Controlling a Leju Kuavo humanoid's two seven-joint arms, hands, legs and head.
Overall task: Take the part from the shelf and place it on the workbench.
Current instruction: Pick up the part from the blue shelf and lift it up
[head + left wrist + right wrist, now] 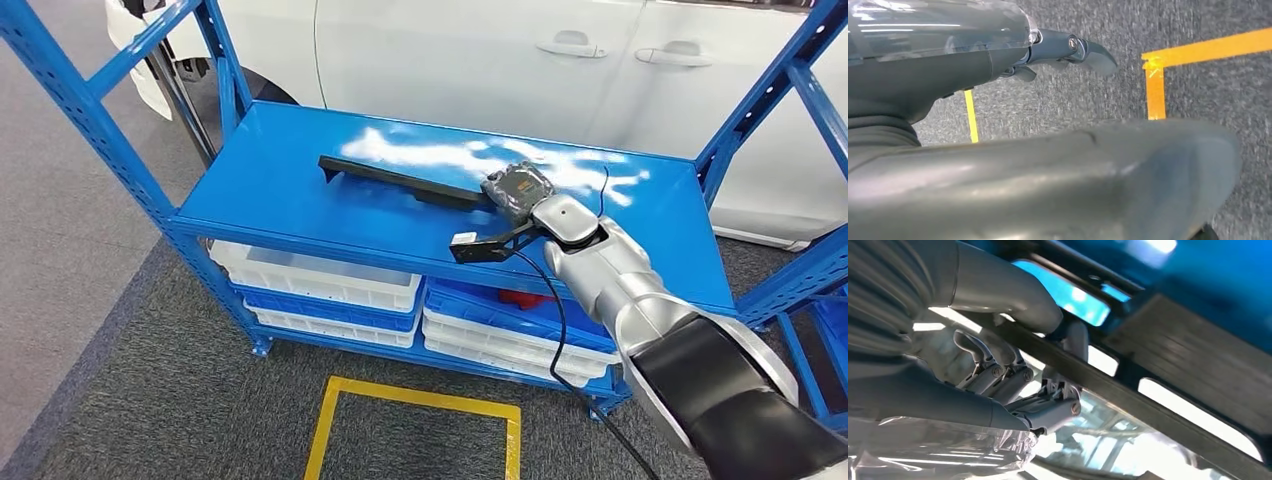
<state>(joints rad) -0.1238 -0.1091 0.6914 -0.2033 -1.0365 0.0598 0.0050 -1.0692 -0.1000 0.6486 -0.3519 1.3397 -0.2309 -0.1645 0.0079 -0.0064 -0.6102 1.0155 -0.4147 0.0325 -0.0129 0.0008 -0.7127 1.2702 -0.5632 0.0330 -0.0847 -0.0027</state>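
Note:
A long black part (400, 181) lies across the top of the blue shelf (300, 200). My right hand (517, 189) is at the part's right end. In the right wrist view the thumb (1008, 290) lies over the black part (1158, 410) and the curled fingers (1043, 410) sit on its other side, so the hand grips it. The part still rests on the shelf top. My left hand (1068, 50) hangs over the grey carpet with its fingers apart and holds nothing.
A white car (480, 60) stands close behind the shelf. White and blue bins (330, 285) fill the lower level. Blue uprights (90, 110) frame both ends, and another blue rack (810, 280) stands at the right. A yellow tape square (415, 420) marks the carpet in front.

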